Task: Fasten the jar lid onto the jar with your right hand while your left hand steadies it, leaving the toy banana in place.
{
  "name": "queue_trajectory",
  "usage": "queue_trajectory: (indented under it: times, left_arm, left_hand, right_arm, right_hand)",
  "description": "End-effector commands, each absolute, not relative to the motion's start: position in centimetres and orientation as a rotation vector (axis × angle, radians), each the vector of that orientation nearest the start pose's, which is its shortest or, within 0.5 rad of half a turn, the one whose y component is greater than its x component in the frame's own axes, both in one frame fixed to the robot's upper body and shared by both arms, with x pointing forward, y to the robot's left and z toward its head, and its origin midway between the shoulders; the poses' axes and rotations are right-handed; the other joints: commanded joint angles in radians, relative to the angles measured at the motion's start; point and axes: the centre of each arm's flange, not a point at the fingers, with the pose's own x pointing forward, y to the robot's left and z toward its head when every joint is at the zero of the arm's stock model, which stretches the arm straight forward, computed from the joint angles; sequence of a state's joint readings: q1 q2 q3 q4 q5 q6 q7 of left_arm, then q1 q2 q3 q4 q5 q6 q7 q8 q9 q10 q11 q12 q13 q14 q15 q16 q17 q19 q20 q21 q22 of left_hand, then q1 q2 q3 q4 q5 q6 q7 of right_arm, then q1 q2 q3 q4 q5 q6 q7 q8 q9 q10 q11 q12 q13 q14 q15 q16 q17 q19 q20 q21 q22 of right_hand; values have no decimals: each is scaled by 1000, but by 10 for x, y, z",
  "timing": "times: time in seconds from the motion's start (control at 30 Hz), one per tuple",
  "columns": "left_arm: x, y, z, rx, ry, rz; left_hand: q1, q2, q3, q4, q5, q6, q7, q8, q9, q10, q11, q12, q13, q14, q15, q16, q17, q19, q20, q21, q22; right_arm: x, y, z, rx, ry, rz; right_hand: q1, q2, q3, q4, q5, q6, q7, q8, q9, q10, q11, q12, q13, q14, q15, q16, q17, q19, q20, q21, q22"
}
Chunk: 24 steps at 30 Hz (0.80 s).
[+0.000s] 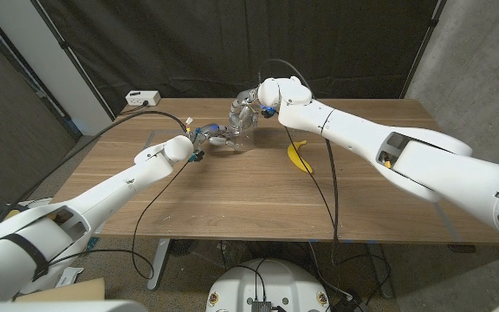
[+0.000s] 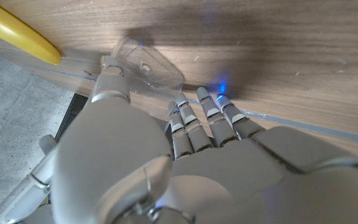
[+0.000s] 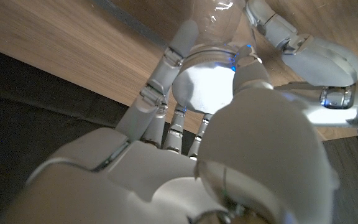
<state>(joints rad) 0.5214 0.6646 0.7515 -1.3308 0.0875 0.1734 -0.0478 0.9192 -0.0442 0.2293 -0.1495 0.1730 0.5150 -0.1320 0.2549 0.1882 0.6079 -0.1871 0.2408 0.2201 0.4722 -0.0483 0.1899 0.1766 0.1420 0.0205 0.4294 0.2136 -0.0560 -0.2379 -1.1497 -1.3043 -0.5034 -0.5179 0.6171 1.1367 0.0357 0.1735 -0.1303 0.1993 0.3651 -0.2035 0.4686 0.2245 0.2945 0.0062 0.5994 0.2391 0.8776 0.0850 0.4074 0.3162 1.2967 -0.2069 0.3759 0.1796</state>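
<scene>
On the left of the tabletop [image 1: 232,186], our left robot hand [image 1: 208,136] holds the clear jar [image 1: 239,126] by its side. Our right robot hand [image 1: 251,102] sits on top, fingers wrapped around the white jar lid [image 3: 205,85]. The toy banana [image 1: 298,155] lies close by on the right. The jar looks empty.

Even, moderate light falls from overhead on the table [image 1: 232,186], the dark backdrop at twelve o'clock. Glare whitens the lid [image 3: 205,86]. Both wrist views blur close up.
</scene>
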Motion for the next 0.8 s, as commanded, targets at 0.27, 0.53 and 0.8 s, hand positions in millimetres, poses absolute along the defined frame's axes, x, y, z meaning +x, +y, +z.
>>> queue_trajectory:
  times: [0.27,0.53,0.8]
  left_arm:
    - [698,247,7,1051,-327,-133]
    - [699,249,7,1048,-325,-127]
    - [703,249,8,1045,-323,-130]
  left_hand:
    - [126,145,12,0,6,263,-34,1,5,142,-16,7,7,-5,-168,-1,3,1,4,4,0]
    - [125,144,11,0,6,264,-34,-2,6,142,-16,6,8,-8,-167,-1,3,1,2,5,0]
    - [123,145,10,1,6,261,-32,-7,6,138,-15,3,8,-13,-167,-3,2,-3,6,5,1]
  right_arm:
    - [651,24,123,-1522,-18,370]
    - [656,26,116,-1454,39,344]
    - [661,23,112,-1300,50,334]
  right_hand:
    - [-96,113,9,65,-8,316,330,18,-3,489,135,22,-12,268,-281,-8,9,50,2,25,2]
    - [-79,129,34,54,-7,309,375,3,-2,537,169,39,-8,342,-281,-7,16,88,4,47,3]
    - [-99,162,99,94,-15,345,411,-10,7,661,206,52,-35,460,-244,-15,11,120,17,139,5]
